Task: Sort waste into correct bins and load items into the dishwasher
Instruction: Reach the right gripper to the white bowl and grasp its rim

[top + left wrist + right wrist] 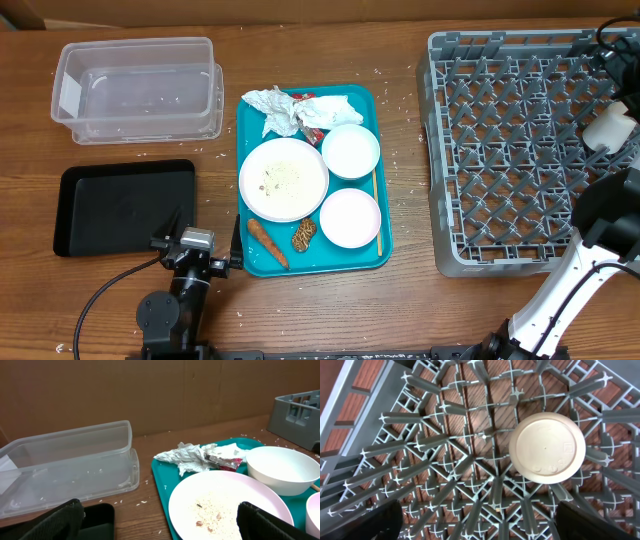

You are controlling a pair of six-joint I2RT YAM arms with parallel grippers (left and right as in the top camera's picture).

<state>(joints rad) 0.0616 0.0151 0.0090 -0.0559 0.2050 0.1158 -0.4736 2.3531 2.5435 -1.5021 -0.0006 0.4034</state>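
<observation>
I saw my right gripper point(480, 524) spread over the rack point(445, 460), the cup point(547, 448) free at its three o'clock; my left gripper point(160, 521) was spread too.

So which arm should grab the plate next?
Left, probably. The left gripper is open right beside the plate; the right gripper is away over the rack, above the cup.
</observation>
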